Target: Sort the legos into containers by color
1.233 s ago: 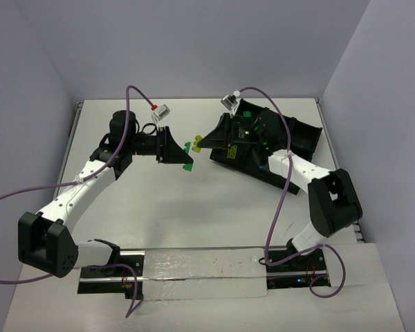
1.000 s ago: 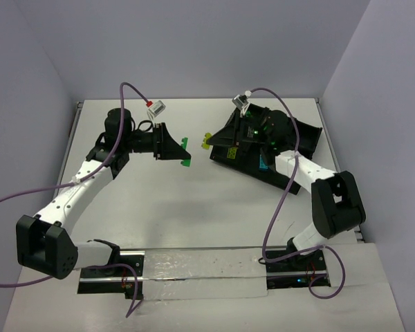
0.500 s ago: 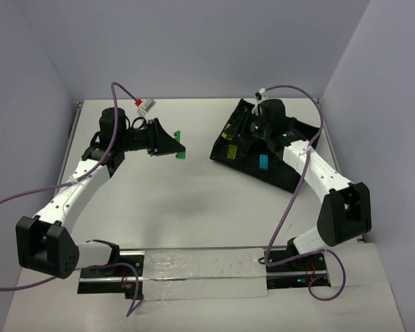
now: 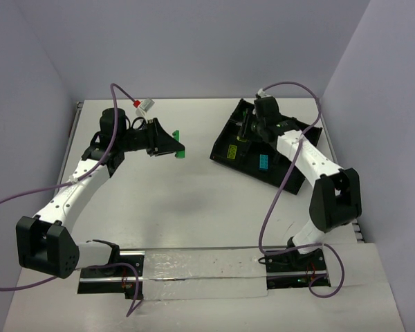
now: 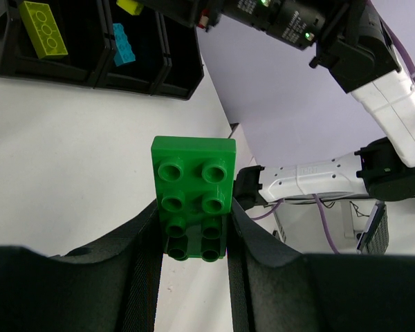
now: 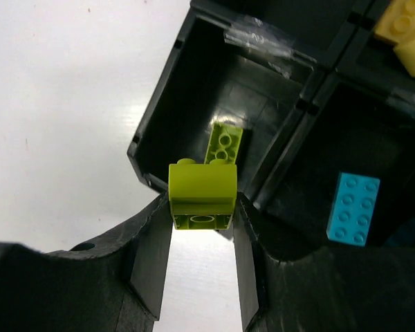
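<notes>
My left gripper is shut on a green lego, a short stack with its studs facing the wrist camera. In the top view that left gripper hangs above the table's back left, well left of the black tray, with the green lego at its tip. My right gripper is shut on a lime-yellow lego, above the tray's compartment where another lime lego lies. A cyan lego lies in the adjoining compartment. From above, my right gripper is over the tray's left half.
A paler yellow lego sits in a far compartment. The left wrist view shows the tray ahead, with lime and cyan legos in it. Purple cables loop over both arms. Grey walls close the table at the back and sides.
The right arm has swung from the table's middle to over the tray, carrying the lime-yellow lego. The left gripper has drawn back a little to the left, still holding the green lego.
</notes>
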Controlling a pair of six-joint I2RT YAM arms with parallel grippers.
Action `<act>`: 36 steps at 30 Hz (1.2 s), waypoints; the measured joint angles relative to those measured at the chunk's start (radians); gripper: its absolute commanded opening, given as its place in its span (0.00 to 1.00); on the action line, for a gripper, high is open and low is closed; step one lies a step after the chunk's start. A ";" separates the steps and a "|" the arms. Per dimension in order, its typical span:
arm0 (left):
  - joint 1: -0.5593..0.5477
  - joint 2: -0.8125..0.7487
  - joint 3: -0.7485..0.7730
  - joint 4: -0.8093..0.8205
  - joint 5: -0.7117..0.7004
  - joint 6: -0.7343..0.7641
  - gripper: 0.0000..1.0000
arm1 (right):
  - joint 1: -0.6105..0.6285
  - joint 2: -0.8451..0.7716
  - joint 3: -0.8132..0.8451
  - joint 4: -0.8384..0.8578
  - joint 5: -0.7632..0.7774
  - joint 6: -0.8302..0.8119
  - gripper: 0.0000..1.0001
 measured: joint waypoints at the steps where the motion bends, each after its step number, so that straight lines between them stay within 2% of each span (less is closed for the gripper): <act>1: 0.000 0.000 0.000 0.000 0.000 -0.001 0.00 | 0.000 0.025 0.022 0.003 -0.001 -0.004 0.08; 4: 0.000 0.000 0.000 -0.001 -0.003 -0.002 0.00 | 0.000 0.094 0.070 0.013 -0.002 -0.007 0.20; 5: 0.000 0.000 0.000 -0.001 -0.006 -0.002 0.00 | 0.000 0.118 0.081 0.015 -0.003 -0.008 0.29; 6: 0.000 0.000 0.000 -0.002 -0.009 -0.002 0.00 | 0.000 0.140 0.092 0.017 -0.003 -0.008 0.46; 8: 0.000 0.000 0.000 -0.007 -0.015 -0.002 0.00 | 0.000 0.177 0.109 0.016 -0.005 -0.008 0.63; 11: 0.000 0.001 0.000 -0.012 -0.023 -0.003 0.00 | 0.001 0.222 0.135 0.013 -0.008 -0.006 0.74; 17: 0.000 0.011 0.000 -0.011 -0.027 -0.012 0.00 | 0.008 0.215 0.141 0.013 -0.017 -0.010 0.71; 21: -0.001 0.030 0.000 -0.008 -0.026 -0.023 0.00 | 0.008 0.126 0.074 0.056 -0.101 -0.014 0.66; 25: -0.004 0.043 0.001 -0.008 -0.025 -0.025 0.00 | 0.009 -0.025 -0.029 0.134 -0.283 -0.024 0.64; 29: -0.009 0.045 0.005 -0.006 -0.018 -0.025 0.00 | 0.013 -0.130 -0.067 0.204 -0.469 -0.032 0.67; 36: -0.015 0.045 0.006 0.044 0.015 -0.044 0.00 | 0.049 -0.149 -0.065 0.318 -0.862 0.000 0.74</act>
